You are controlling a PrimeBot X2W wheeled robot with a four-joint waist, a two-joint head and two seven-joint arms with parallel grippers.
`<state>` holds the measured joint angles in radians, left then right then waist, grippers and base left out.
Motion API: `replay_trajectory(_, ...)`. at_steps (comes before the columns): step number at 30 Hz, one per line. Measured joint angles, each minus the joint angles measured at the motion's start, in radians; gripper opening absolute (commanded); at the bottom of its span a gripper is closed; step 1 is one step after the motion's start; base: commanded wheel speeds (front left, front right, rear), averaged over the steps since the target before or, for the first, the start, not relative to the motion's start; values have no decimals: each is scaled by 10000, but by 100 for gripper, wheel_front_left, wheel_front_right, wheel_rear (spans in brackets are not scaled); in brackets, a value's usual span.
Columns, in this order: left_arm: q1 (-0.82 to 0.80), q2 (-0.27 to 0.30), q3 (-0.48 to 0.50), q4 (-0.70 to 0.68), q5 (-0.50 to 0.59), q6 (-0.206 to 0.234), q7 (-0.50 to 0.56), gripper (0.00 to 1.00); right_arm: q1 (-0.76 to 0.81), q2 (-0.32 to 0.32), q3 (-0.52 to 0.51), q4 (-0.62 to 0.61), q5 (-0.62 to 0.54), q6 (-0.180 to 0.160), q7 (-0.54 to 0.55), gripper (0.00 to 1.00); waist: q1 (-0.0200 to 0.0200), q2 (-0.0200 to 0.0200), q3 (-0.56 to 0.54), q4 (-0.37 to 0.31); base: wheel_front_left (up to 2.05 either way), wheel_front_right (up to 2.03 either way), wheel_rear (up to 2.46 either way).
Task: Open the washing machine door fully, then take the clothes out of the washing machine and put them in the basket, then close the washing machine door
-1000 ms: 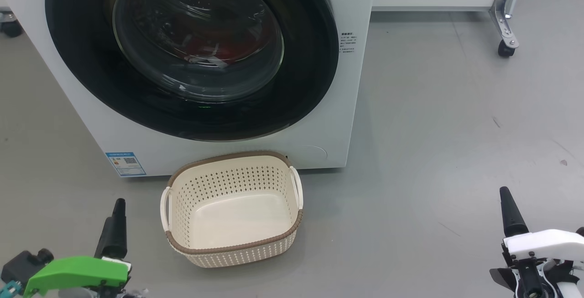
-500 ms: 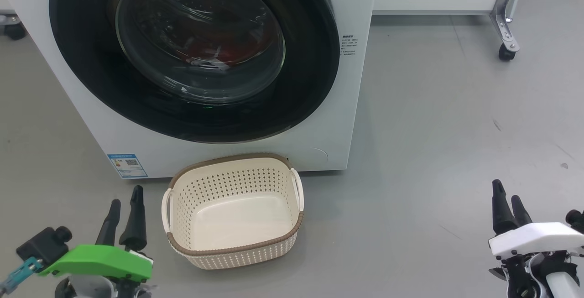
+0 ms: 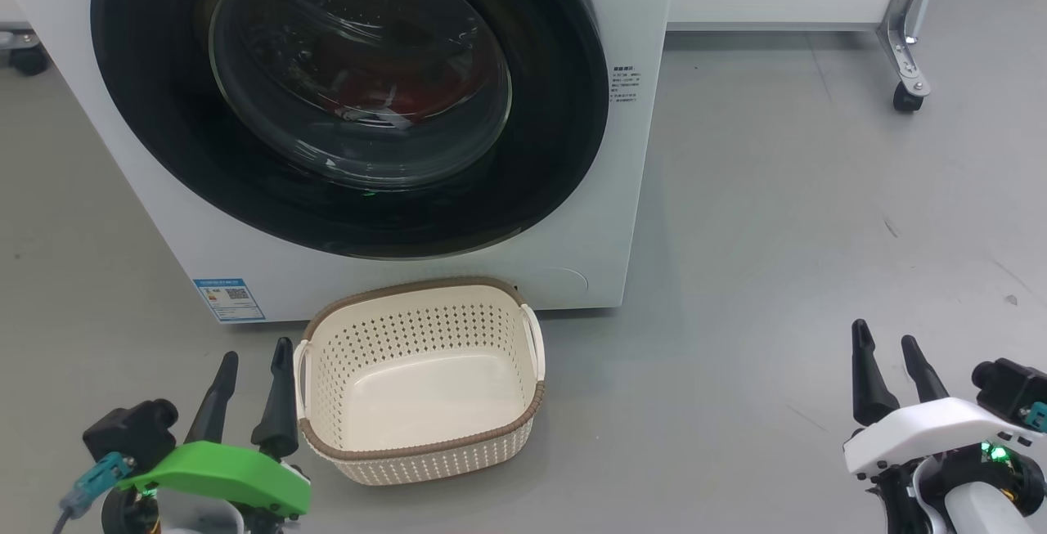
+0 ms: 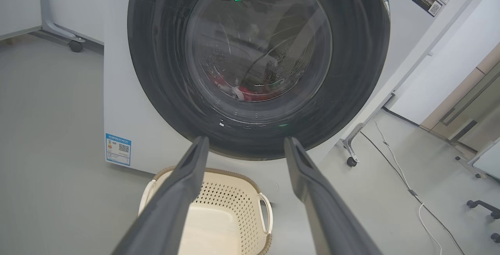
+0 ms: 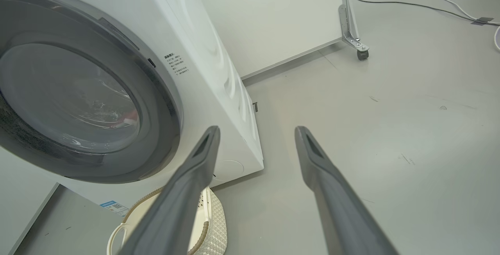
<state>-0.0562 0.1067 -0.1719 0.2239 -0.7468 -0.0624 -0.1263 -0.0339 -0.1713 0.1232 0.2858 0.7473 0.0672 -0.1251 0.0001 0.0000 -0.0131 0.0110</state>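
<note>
Washing machine (image 3: 368,280): blue label (image 3: 229,298) lower left, QR code (image 3: 237,293); print illegible.

On my head camera the big white front-loading washing machine (image 3: 270,272) fills twelve o'clock, its round black-rimmed glass door (image 3: 556,133) closed on its front, red fabric clothes (image 3: 360,84) inside, behind that door. The cream perforated plastic basket (image 3: 425,444) stands on the floor (image 3: 777,231) just before the machine. My left gripper (image 3: 255,348) sits at seven o'clock beside the basket, my right gripper (image 3: 883,331) at four o'clock, well apart.
</note>
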Motion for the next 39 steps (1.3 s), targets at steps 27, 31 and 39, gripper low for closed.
replay_trajectory(27,-2,-59,-702,581,3283,458,-988,100,3,-36,784,6,-3624,-272,-959,100,0,0,-26,77,0,0,0)
replay_trajectory(31,-7,-107,-754,658,3638,487,-1135,100,3,-21,780,4,-4036,-349,-1112,100,0,0,-23,79,0,0,0)
replay_trajectory(39,-50,-171,-786,869,4013,583,-1229,100,10,90,677,0,-4485,-437,-1197,100,0,0,4,68,0,0,0)
